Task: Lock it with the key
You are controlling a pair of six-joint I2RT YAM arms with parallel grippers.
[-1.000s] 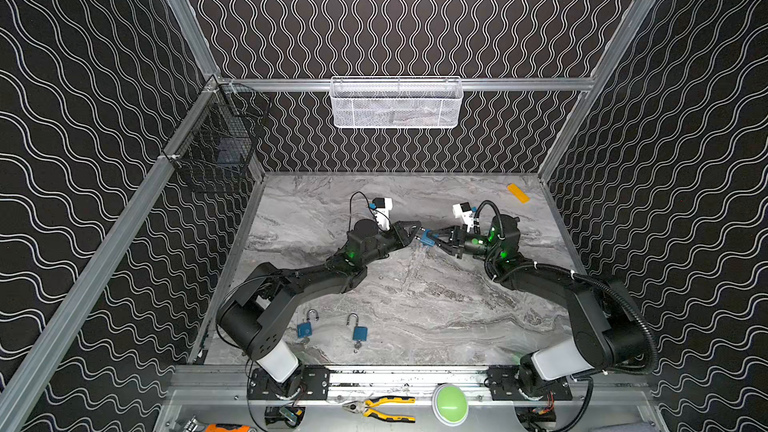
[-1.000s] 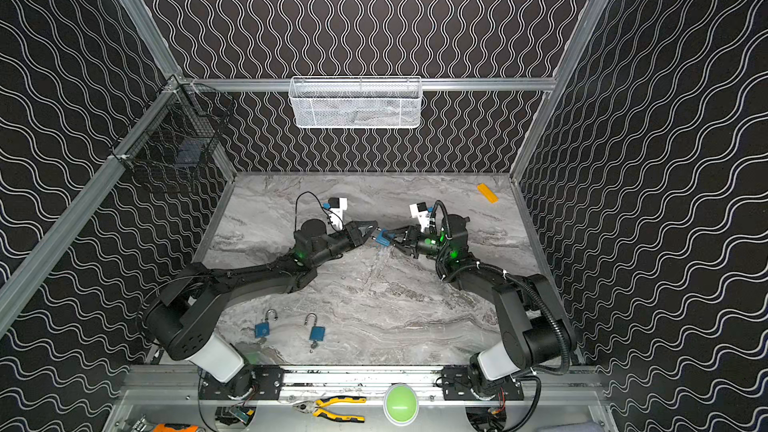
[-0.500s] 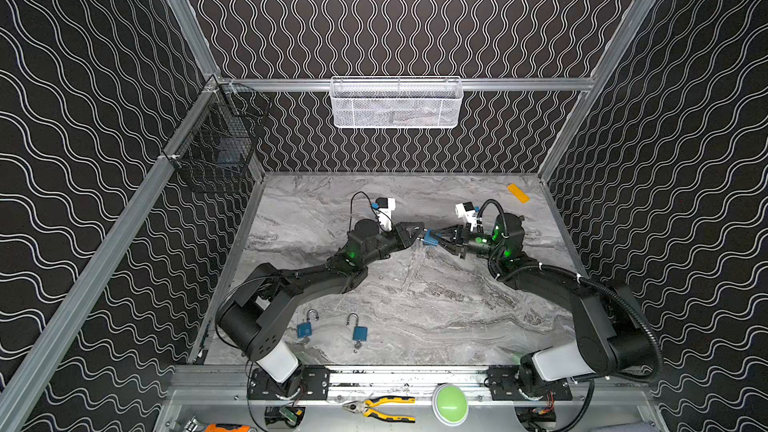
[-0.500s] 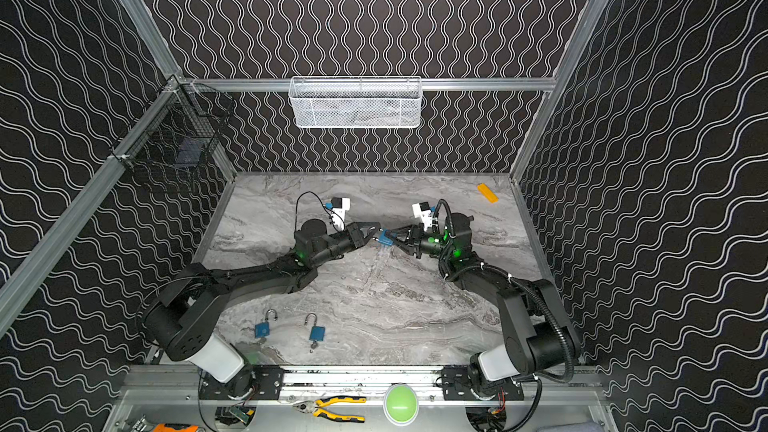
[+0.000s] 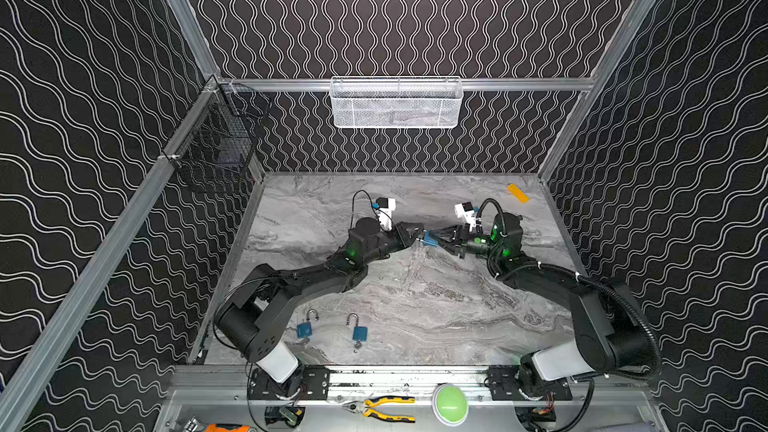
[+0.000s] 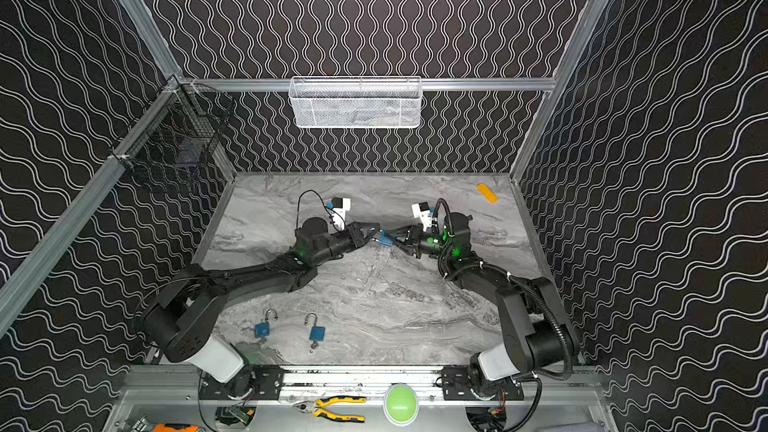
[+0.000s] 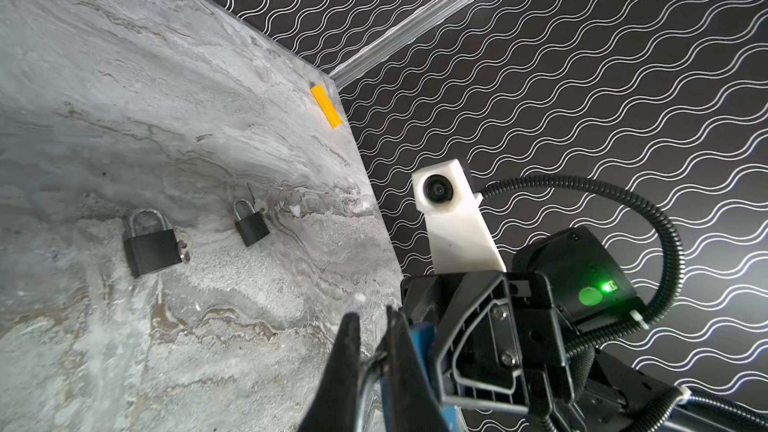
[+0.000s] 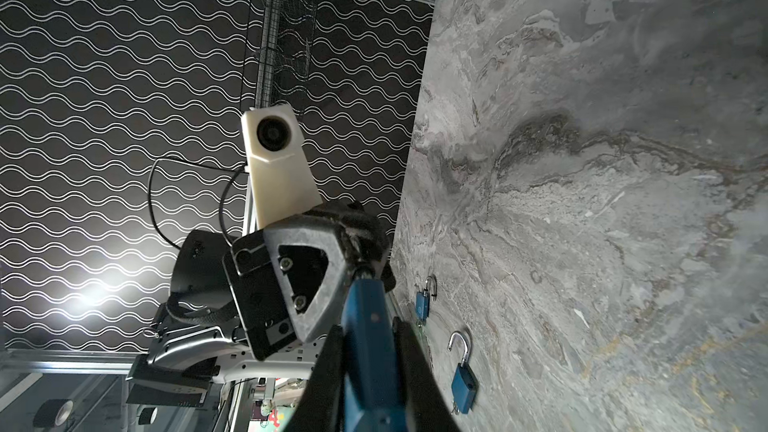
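Nearest the front edge of the bench [image 5: 415,326], a loose padlock [image 5: 304,328] and a second loose padlock [image 5: 359,332] lie flat, well apart from the work. Both arms reach out past them, so nothing there needs touching.

Mid-bench and lifted off it, the right claw [image 5: 440,238] is clenched on the held padlock [image 5: 431,238], its flat blue faces between the fingers. The left claw [image 5: 417,236] meets it head-on, clenched on what I take to be the key [image 8: 362,273], a sliver of bright metal at the padlock's end. The step looks like turning that key. To do it well, the right claw should hold rigid while the left wrist rolls about the key's own line with no sideways push. Otherwise the thin blade may bind or slip out of the pinch. The shackle must be pressed home before the turn.

Hard to make out: both claws cover nearly all of the key, and the shackle sits inside the right claw, so I cannot tell whether it is seated. A dark padlock [image 7: 151,243] and a smaller dark padlock [image 7: 251,226] show on the bench only in the left wrist view, not in either top view. At the far wall, what lies in the white basket [image 5: 395,103] cannot be read
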